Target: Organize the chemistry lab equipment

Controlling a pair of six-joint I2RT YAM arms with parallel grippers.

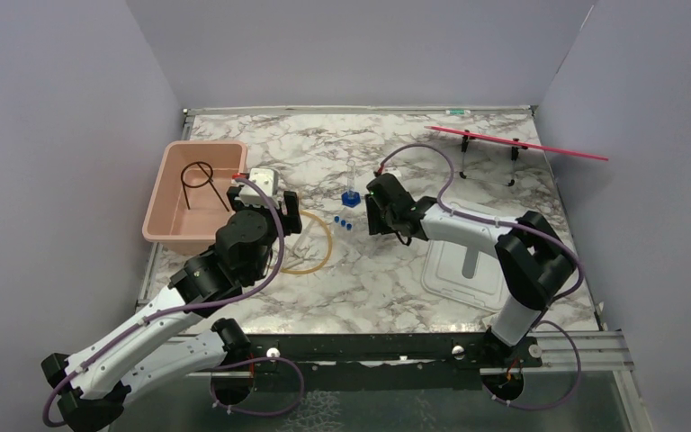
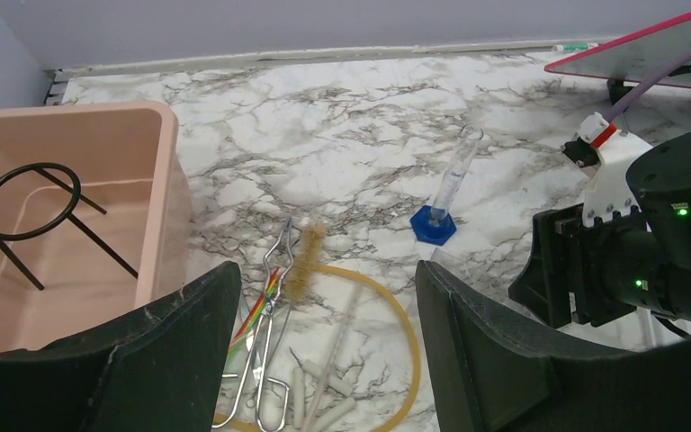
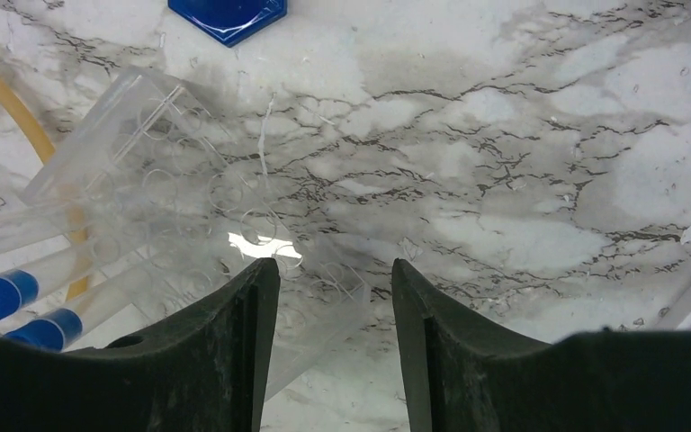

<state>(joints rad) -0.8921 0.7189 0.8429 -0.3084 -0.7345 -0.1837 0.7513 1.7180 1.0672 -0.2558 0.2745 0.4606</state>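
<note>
My left gripper (image 2: 324,270) hangs open above metal tongs (image 2: 265,333), a bristle brush (image 2: 304,261) and the amber tubing loop (image 2: 405,333), touching none of them. The black wire ring (image 2: 31,202) lies inside the pink tub (image 2: 166,180). A blue-based clear vial (image 1: 350,193) stands mid-table. My right gripper (image 3: 333,270) is open low over the table, and a corner of a clear plastic rack (image 3: 171,180) lies between its fingers, nearer the right one. Clear blue-capped tubes (image 3: 0,292) stick out of that rack at the left.
A white lid with a grey slot (image 1: 450,279) lies at the front right. A pink-topped stand (image 1: 513,142) is at the back right. Small white cylinders (image 2: 324,396) lie inside the tubing loop. Grey walls enclose the marble table on three sides.
</note>
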